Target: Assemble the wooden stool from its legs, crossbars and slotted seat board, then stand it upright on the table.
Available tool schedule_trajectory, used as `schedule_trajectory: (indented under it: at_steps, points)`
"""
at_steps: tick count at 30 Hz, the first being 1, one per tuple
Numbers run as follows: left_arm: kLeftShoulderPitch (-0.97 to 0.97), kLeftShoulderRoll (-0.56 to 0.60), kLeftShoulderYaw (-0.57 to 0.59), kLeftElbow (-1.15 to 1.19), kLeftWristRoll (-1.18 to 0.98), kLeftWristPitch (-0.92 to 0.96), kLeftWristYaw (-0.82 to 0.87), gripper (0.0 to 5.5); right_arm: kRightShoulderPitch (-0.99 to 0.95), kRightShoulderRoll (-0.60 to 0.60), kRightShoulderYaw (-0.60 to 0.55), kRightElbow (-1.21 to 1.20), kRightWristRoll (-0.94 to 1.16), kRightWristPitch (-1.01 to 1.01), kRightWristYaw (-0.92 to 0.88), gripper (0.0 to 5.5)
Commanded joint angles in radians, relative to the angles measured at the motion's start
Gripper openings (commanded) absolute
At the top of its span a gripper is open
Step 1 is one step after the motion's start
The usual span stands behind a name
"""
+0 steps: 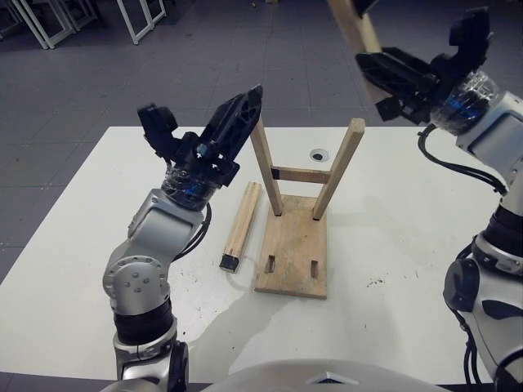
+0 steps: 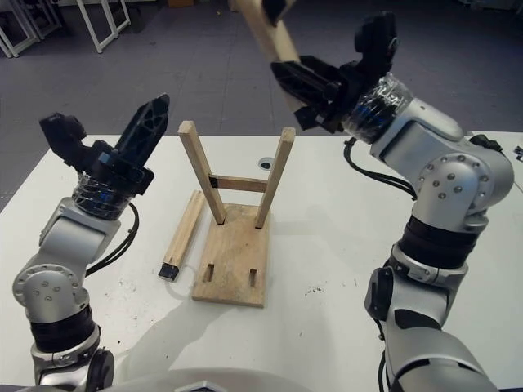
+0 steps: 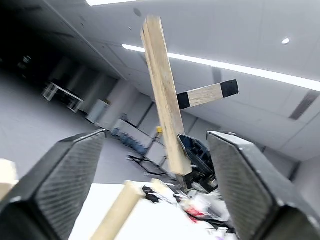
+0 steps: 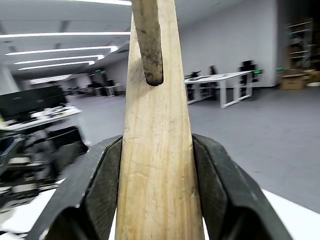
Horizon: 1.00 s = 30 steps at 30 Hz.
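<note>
Roughly halfway: 2 legs (image 1: pixel 266 167) with a crossbar (image 1: pixel 304 175) stand in the board (image 1: pixel 290 261), right hand (image 2: pixel 296 83) pinches a 3rd leg (image 2: pixel 265 33), left hand (image 1: pixel 243 110) spread, 4th leg (image 1: pixel 242 219) loose.

Pale wooden leg (image 4: pixel 159 100) in right pincer (image 4: pixel 157 145)

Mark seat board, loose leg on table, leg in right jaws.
seat board (image 1: pixel 291 241), left eye view, bare middle.
loose leg (image 1: pixel 243 214), left eye view, mid-length.
held leg (image 4: pixel 157 150), right wrist view, face between the jaws.
</note>
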Motion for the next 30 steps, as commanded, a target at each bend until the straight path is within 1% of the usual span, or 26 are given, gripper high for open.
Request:
schedule_trajectory:
  at_steps: [1,3,4,8,12,16,18,19,21,22,23,29,30]
  points:
    - [-0.038,0.059,-0.010,-0.011,-0.138,0.041,0.012,4.47,-0.026,0.015,0.030,0.030,0.122,0.057,0.092,2.02]
    - [-0.033,0.091,-0.030,-0.008,-0.144,0.066,-0.008,4.71,-0.009,0.011,0.063,0.035,0.153,0.073,0.144,2.02]
    - [-0.032,0.099,-0.035,-0.003,-0.149,0.072,-0.016,4.75,-0.003,0.007,0.077,0.039,0.166,0.080,0.168,2.02]
    - [-0.037,0.137,-0.050,0.026,-0.164,0.096,-0.066,4.75,0.019,0.002,0.132,0.037,0.222,0.113,0.264,2.02]
    - [-0.041,0.157,-0.062,0.027,-0.210,0.115,-0.123,4.75,0.041,-0.006,0.186,0.040,0.223,0.120,0.322,2.02]
    - [-0.040,0.205,-0.062,0.013,-0.239,0.146,-0.195,4.21,0.059,0.006,0.191,0.055,0.262,0.146,0.336,2.02]
    - [-0.035,0.229,-0.063,0.013,-0.232,0.156,-0.226,3.81,0.063,0.003,0.197,0.064,0.276,0.160,0.342,2.02]
    - [-0.036,0.237,-0.060,0.017,-0.228,0.155,-0.237,3.73,0.068,-0.004,0.205,0.063,0.277,0.164,0.352,2.02]
    - [-0.038,0.253,-0.058,0.023,-0.216,0.158,-0.258,3.29,0.074,-0.013,0.214,0.057,0.282,0.169,0.364,2.02]
    - [-0.038,0.258,-0.059,0.028,-0.207,0.160,-0.267,3.20,0.076,-0.017,0.219,0.054,0.281,0.169,0.371,2.02]
    - [-0.036,0.262,-0.060,0.032,-0.200,0.160,-0.272,2.99,0.077,-0.019,0.223,0.053,0.279,0.169,0.375,2.02]
    - [-0.017,0.297,-0.065,0.039,-0.173,0.176,-0.307,2.13,0.081,-0.028,0.237,0.047,0.268,0.160,0.382,2.02]
    - [-0.013,0.304,-0.065,0.042,-0.168,0.180,-0.315,2.10,0.082,-0.029,0.239,0.047,0.265,0.156,0.383,2.02]
